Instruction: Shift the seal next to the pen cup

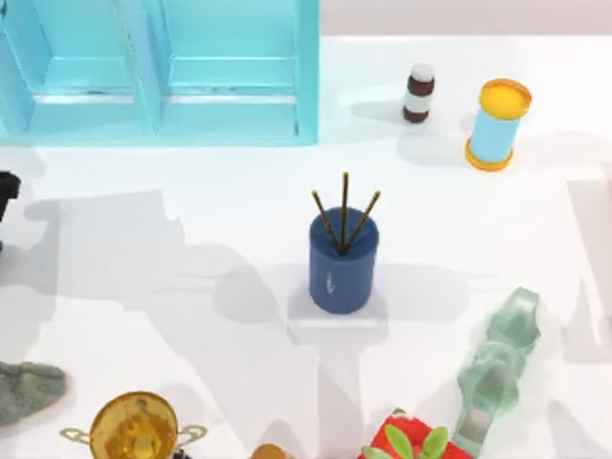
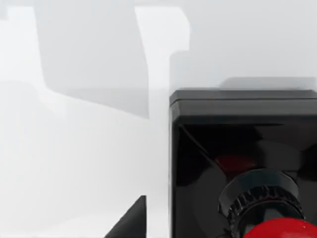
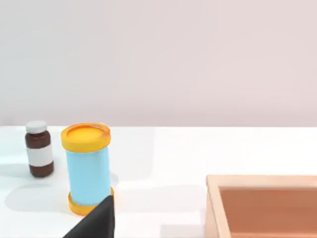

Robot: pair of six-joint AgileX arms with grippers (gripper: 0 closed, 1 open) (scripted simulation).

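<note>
Closest to the lens, in the left wrist view, is the seal (image 2: 242, 163): a black square block with its ribbed neck and red knob. It stands on the white table (image 1: 191, 287), and how far it is from the pen cup I cannot tell. A dark tip of the left gripper (image 2: 130, 223) shows just beside the block; whether that gripper is apart or closed I cannot tell. The pen cup (image 1: 342, 263) stands upright mid-table with three sticks fanning out. From it, a brown bottle (image 1: 418, 93) and a light-blue cylinder (image 1: 497, 124) sit at 1 o'clock, and a gold trophy (image 1: 134, 428) at 7 o'clock. The right gripper (image 3: 96, 220) looks idle, facing that cylinder, its state likewise unreadable. I judge this the approach-and-grasp step: next comes a centred grip on the knob, then a lift toward the cup that stops short of the sticks.
</note>
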